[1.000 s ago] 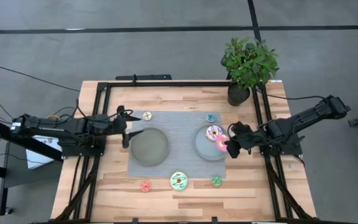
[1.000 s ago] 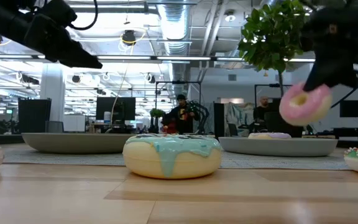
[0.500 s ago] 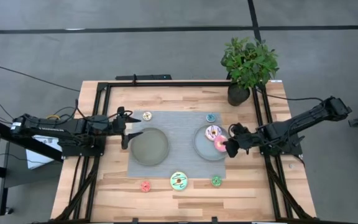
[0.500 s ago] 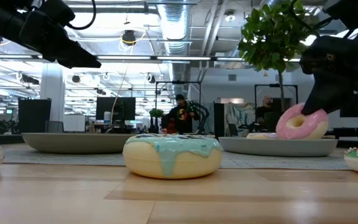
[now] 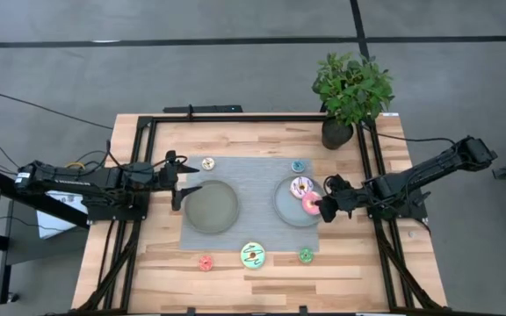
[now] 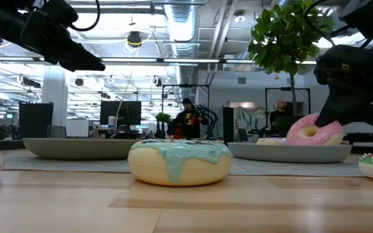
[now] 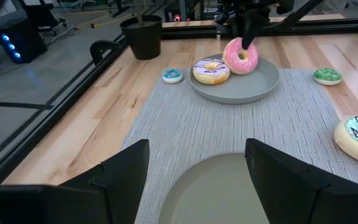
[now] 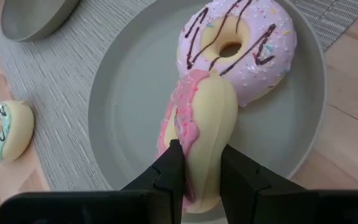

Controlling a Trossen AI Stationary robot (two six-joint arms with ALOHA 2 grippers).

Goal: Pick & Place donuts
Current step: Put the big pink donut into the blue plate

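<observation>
A pink donut (image 8: 197, 134) stands on edge in the right grey plate (image 5: 286, 211), beside the white-lilac sprinkled donut (image 8: 238, 46) that lies flat there. My right gripper (image 5: 321, 209) is shut on the pink donut. My left gripper (image 7: 197, 180) hovers open above the left grey plate (image 5: 211, 208), at its left edge, with nothing between its fingers. The mint-green donut (image 5: 254, 255), a small red one (image 5: 206, 262) and a small green one (image 5: 306, 254) lie near the table's front. Small tan (image 5: 207, 163) and blue (image 5: 298, 165) donuts lie on the mat's far side. My right gripper pinches the pink donut's ring at its upper part (image 8: 199, 177), one finger on the pink frosted face and one on the pale underside. The fingers slant down from the table's right. The donut stands tilted on edge, its lower rim (image 6: 303, 141) down in the right plate.
A potted plant (image 5: 351, 92) stands at the table's far right corner. A grey woven mat (image 5: 253, 197) lies under both plates. Black frame rails (image 5: 148, 123) run along the table's edges. Bare wood lies at the near side.
My right gripper has come down and slightly toward the table's left with the pink donut. The donut was lifted clear above the right plate and now sits on edge in it next to the white-lilac donut.
</observation>
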